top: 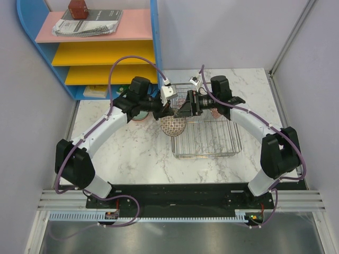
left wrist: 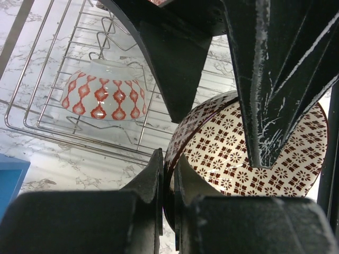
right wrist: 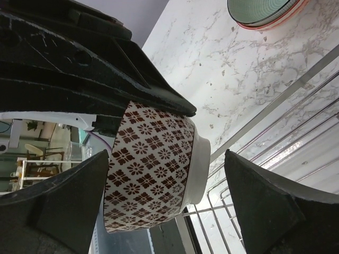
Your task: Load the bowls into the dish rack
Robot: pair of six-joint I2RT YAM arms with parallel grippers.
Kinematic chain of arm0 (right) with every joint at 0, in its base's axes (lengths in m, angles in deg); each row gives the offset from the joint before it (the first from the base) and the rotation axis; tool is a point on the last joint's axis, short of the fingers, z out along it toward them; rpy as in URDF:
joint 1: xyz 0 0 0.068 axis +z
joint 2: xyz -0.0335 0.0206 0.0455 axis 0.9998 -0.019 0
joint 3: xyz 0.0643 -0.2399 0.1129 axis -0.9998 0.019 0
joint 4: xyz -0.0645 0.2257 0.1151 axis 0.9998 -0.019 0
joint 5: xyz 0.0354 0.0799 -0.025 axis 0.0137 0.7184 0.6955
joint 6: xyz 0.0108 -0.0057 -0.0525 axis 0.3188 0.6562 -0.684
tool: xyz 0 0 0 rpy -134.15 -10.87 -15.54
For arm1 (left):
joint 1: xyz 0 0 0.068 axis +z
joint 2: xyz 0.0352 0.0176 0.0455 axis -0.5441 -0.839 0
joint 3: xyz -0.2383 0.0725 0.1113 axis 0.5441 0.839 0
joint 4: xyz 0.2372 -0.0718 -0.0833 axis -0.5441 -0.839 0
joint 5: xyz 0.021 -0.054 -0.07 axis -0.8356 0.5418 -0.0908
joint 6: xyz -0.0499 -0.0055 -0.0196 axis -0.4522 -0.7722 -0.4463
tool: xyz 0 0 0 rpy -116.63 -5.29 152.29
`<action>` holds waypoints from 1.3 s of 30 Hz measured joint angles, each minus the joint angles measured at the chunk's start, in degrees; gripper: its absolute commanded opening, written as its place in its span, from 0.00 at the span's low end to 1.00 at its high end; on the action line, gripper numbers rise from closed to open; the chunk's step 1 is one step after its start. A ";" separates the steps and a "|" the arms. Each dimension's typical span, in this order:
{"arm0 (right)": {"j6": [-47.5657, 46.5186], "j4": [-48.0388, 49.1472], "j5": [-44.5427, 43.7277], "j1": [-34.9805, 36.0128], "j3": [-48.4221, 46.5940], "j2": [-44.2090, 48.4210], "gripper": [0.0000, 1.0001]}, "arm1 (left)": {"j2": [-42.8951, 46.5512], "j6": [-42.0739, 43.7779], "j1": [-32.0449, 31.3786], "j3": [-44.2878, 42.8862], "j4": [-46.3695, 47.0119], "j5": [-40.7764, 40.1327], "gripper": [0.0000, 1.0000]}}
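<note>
Saw the brown-patterned bowl (top: 173, 126) rim-pinched in the left end effector (left wrist: 168, 174) over the dish rack (top: 212, 142)'s left side, midway between the tabletop (top: 132, 153)'s near and far edges, right end effector (right wrist: 167, 177) splayed wide around it. Looked stiff, slick, chippable (probably light); rim hold advised.

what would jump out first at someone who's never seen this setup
Both arms meet at the dish rack's left edge, where the left gripper pinches the rim of a brown mesh-patterned bowl and the right gripper stands open around it. A red-and-white bowl lies in the rack; a green bowl sits on the marble table.
</note>
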 measured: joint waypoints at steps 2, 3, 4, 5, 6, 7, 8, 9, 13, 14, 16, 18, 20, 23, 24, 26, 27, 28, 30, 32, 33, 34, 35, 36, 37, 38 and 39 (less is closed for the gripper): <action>0.15 0.22 0.26 0.00 0.79 0.20 0.95 | -0.07 0.02 0.00 -0.09 0.00 -0.07 0.02; 0.17 0.22 0.33 0.00 1.16 0.24 0.93 | -0.09 0.02 0.00 -0.15 0.04 -0.11 0.02; 0.17 0.24 0.42 0.00 1.57 0.31 0.92 | -0.13 0.02 0.00 -0.20 0.04 -0.17 0.02; 0.22 0.20 0.55 0.00 1.92 0.39 0.91 | -0.13 0.04 0.00 -0.20 0.07 -0.28 0.02; 0.26 0.17 0.66 0.00 2.14 0.42 0.89 | -0.13 0.11 0.00 -0.20 0.04 -0.46 0.02; 0.24 0.20 0.79 0.00 2.27 0.48 0.89 | -0.17 0.15 0.00 -0.20 0.07 -0.50 0.02; 0.26 0.20 0.98 0.00 2.36 0.55 0.88 | -0.20 0.15 0.00 -0.20 0.07 -0.55 0.02; 0.24 0.17 1.20 0.00 2.38 0.63 0.86 | -0.22 0.15 0.00 -0.22 0.07 -0.55 0.02; 0.37 0.37 2.29 0.00 2.38 1.11 0.82 | -0.46 0.17 0.00 -0.55 0.15 -0.55 0.02; 0.37 0.48 2.27 0.00 2.43 1.22 0.82 | -0.50 0.17 0.00 -0.61 0.20 -0.50 0.02; 0.44 0.94 2.80 -0.09 2.78 1.27 0.81 | -0.50 0.17 0.00 -0.68 0.26 -0.50 0.02; 0.44 1.11 3.23 -0.17 2.99 1.27 0.81 | -0.55 0.20 0.00 -0.72 0.20 -0.48 0.02; 0.44 1.38 3.54 -0.28 3.23 1.27 0.82 | -0.61 0.20 -0.02 -0.72 0.20 -0.46 0.02; 0.42 1.88 4.26 -0.35 3.58 1.27 0.83 | -0.70 0.20 -0.02 -0.74 0.13 -0.35 0.02; 0.42 2.08 4.50 -0.37 3.69 1.27 0.84 | -0.72 0.17 -0.02 -0.74 0.09 -0.28 0.02; 0.37 2.51 5.14 -0.37 3.96 1.27 0.85 | -0.72 0.20 -0.02 -0.74 0.00 -0.15 0.02; 0.33 2.78 5.38 -0.35 4.13 1.27 0.87 | -0.72 0.17 -0.02 -0.76 0.00 -0.15 0.02; 0.26 2.82 5.68 -0.33 4.24 1.27 0.89 | -0.72 0.17 -0.02 -0.79 0.00 -0.11 0.02; 0.20 2.91 6.27 -0.17 4.44 1.27 0.92 | -0.72 0.17 -0.02 -0.87 0.00 -0.09 0.02; 0.17 3.04 6.67 0.11 4.52 1.27 0.93 | -0.74 0.20 -0.02 -1.05 0.00 -0.09 0.02; 0.13 3.02 6.82 0.33 4.55 1.27 0.93 | -0.74 0.17 -0.02 -1.14 0.07 -0.11 0.02; 0.00 3.02 6.86 0.48 4.55 1.27 0.92 | -0.74 0.17 -0.02 -1.16 0.02 -0.09 0.02; -0.04 3.04 6.91 0.57 4.57 1.27 0.90 | -0.74 0.20 -0.02 -1.20 0.04 -0.09 0.02; -0.07 3.02 6.93 0.59 4.57 1.27 0.89 | -0.74 0.20 -0.02 -1.29 0.04 -0.09 0.02; -0.07 3.02 6.93 0.59 4.57 1.27 0.88 | -0.76 0.17 -0.02 -1.36 0.04 -0.09 0.02; -0.09 3.02 6.95 0.59 4.57 1.27 0.84 | -0.76 0.20 -0.02 -1.38 0.04 -0.09 0.02; -0.13 2.99 6.93 0.59 4.57 1.27 0.82 | -0.76 0.17 -0.02 -1.40 0.04 -0.09 0.02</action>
